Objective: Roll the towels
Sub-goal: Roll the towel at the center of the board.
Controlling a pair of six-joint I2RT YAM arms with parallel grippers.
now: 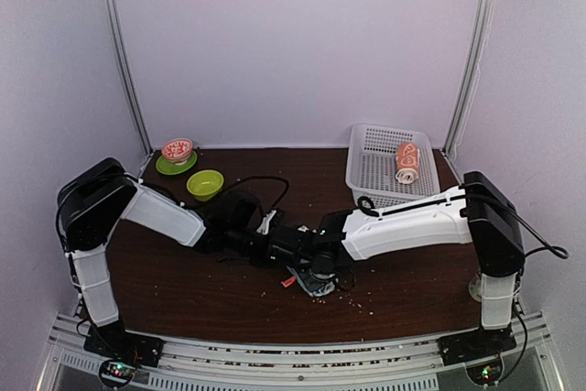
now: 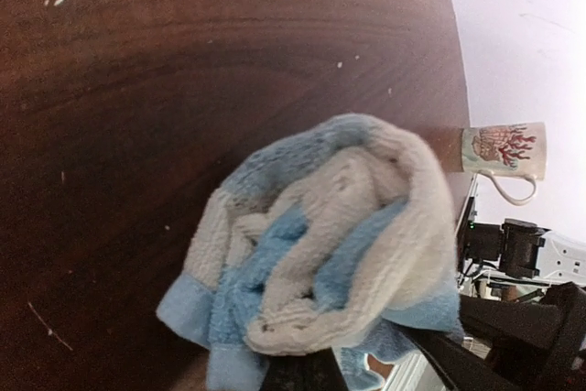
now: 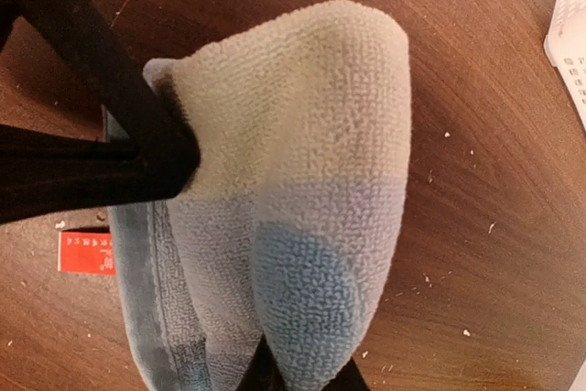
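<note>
Where the two arms meet over the middle of the dark wooden table (image 1: 183, 290), pale crumbs (image 3: 430, 276) lie scattered on the grain. Plain pale walls (image 1: 293, 43) close the space in on three sides. At the back right stands a white slatted basket (image 1: 371, 148) with the rolled orange towel (image 1: 407, 163) lying in it. At the back left, a green plate (image 1: 165, 168) carries a reddish bowl (image 1: 178, 148), and a lime bowl (image 1: 204, 184) sits just beside it. The light-blue towel (image 3: 302, 180) is bunched into a loose roll at mid-table. The left gripper (image 3: 169, 157) is pinched together on its edge, and the right gripper (image 3: 307, 377) is clamped on its end.
</note>
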